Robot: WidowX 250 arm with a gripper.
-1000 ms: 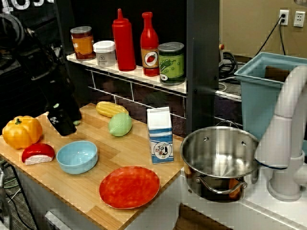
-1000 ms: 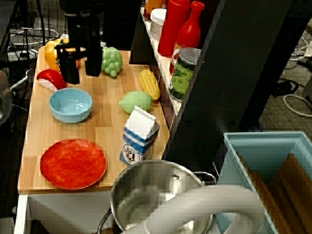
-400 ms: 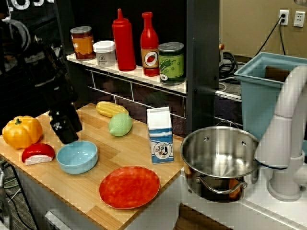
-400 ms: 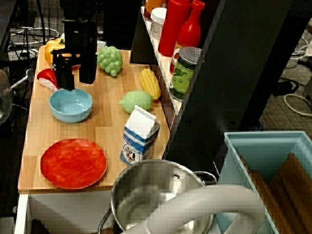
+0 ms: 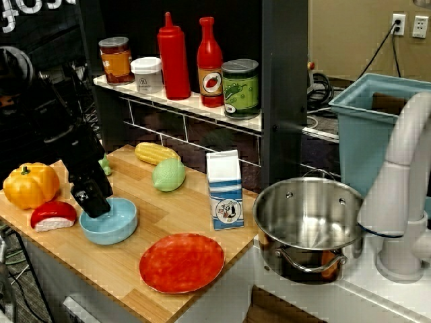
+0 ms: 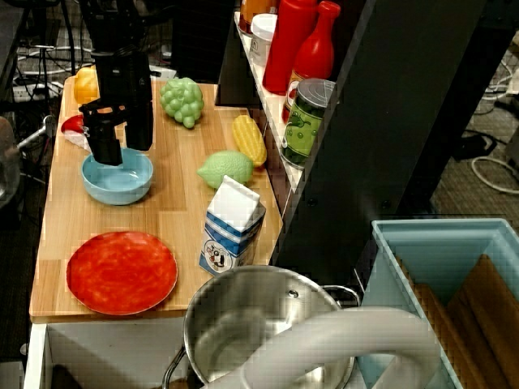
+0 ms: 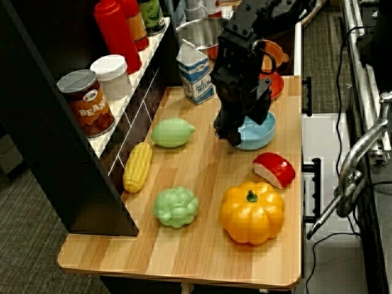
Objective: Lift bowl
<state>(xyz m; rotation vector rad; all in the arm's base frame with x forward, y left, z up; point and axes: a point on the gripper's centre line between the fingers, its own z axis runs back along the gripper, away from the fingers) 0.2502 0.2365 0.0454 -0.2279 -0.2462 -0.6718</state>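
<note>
1. Gripper (image 6: 118,150) of mine is down at the light-blue bowl (image 6: 122,181), its two black fingers spread apart and straddling the rim at the bowl's 12 o'clock edge in the overhead view: one finger (image 6: 104,146) reaches inside, the other (image 6: 139,134) stands outside. Nothing is clamped yet.

2. That bowl sits on the wooden counter (image 6: 174,219), with the red plate (image 6: 122,271) at its 6 o'clock and the red-and-white wedge (image 5: 53,215) just beside it.

3. I judge this the grasp step, with the approach about done. Next I need to close on the rim, then rise straight up; the glossy wall could slip if the pinch is shallow.

4. In the front view my gripper (image 5: 91,195) covers the bowl's rim, so the finger gap is hidden. The overhead view shows the opening plainly.

5. Only the side view shows the green grape bunch (image 7: 176,207) and whole pumpkin (image 7: 252,212) unblocked, both well apart from the bowl (image 7: 257,133).
</note>
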